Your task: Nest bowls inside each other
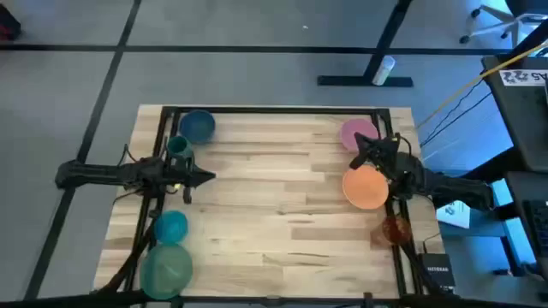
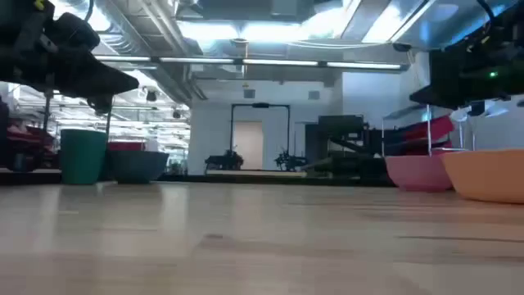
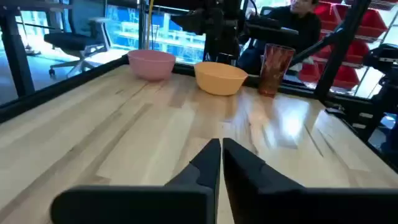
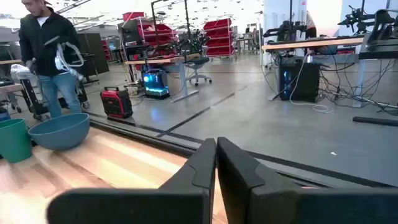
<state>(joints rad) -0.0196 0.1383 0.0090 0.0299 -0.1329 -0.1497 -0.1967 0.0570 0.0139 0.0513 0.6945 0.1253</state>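
Left gripper (image 1: 208, 177): jaws pressed together, empty; dark blue bowl (image 1: 198, 125) just beyond, bright blue bowl (image 1: 170, 226) and teal bowl (image 1: 165, 269) in front | Right gripper (image 1: 354, 159): jaws together, empty; pink bowl (image 1: 357, 133) and orange bowl (image 1: 366, 187) flank it | Handling: judged light, stiff, slick plastic; pinch a rim wall, not the rounded side.

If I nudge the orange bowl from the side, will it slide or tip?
The orange bowl looks wide, shallow and upright, so it would probably slide rather than tip. It seems light plastic and may skid on the smooth wooden table.
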